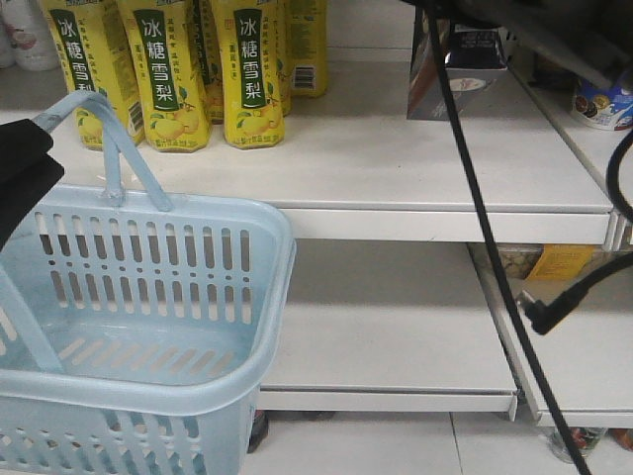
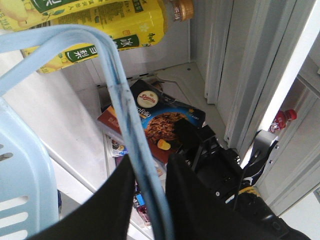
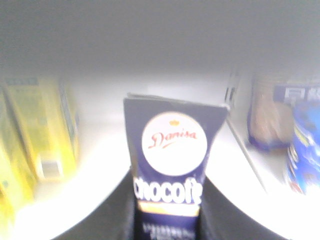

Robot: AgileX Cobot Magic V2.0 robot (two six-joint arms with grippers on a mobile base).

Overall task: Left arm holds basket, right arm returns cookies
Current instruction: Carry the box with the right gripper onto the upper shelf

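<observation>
The pale blue basket [image 1: 148,297] hangs at the lower left, in front of the shelves, and shows nothing inside. Its loop handle [image 2: 120,100] runs between the jaws of my black left gripper [image 2: 150,172], which is shut on it; the same gripper [image 1: 22,173] shows at the left edge of the front view. The cookies [image 3: 170,150], a navy box with a white "Danisa" disc and "Chocofe" lettering, stand upright on the upper shelf between the fingers of my right gripper [image 3: 167,192], which is shut on them. In the front view the cookies [image 1: 465,74] are partly hidden behind the right arm [image 1: 514,20].
Yellow drink bottles [image 1: 163,69] stand in a row on the upper shelf left of the box. Jars and packets [image 1: 601,99] fill the neighbouring shelf to the right. A black cable [image 1: 485,228] hangs across the shelf front. The lower shelf [image 1: 386,317] lies behind the basket.
</observation>
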